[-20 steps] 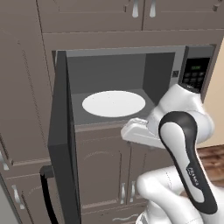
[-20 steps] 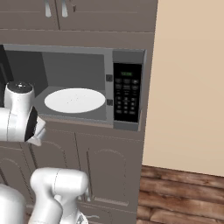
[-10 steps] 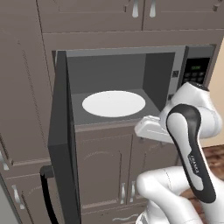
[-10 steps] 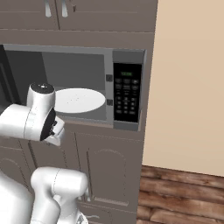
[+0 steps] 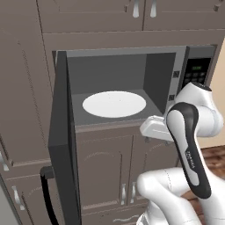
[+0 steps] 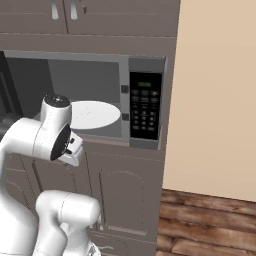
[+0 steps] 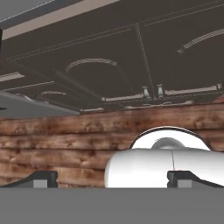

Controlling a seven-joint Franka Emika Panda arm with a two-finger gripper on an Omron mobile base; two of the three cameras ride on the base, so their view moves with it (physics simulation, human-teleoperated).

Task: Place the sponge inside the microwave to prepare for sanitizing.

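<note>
The dark grey microwave (image 5: 176,66) stands open, its door (image 5: 61,132) swung out to the left. Its white round plate (image 5: 114,104) lies bare in the cavity, and also shows as the plate (image 6: 95,114) left of the button panel (image 6: 145,107). The sponge is out of view. My hand (image 5: 153,128) hangs just below the microwave's front right corner and points down. In the hand view my gripper (image 7: 113,178) is open, fingertips (image 7: 41,178) far apart, nothing held, facing the lower cabinet doors and wood floor.
Grey cabinet doors (image 5: 110,171) run below the microwave and upper cabinets (image 5: 96,17) above it. A beige wall (image 6: 220,100) rises to the right, with wood floor (image 6: 210,220) at its foot. The open door's black handle (image 5: 46,193) juts out at lower left.
My arm has swung to the right; the hand moved from under the plate's right edge to below the microwave's front right corner. The microwave and plate are unchanged.
</note>
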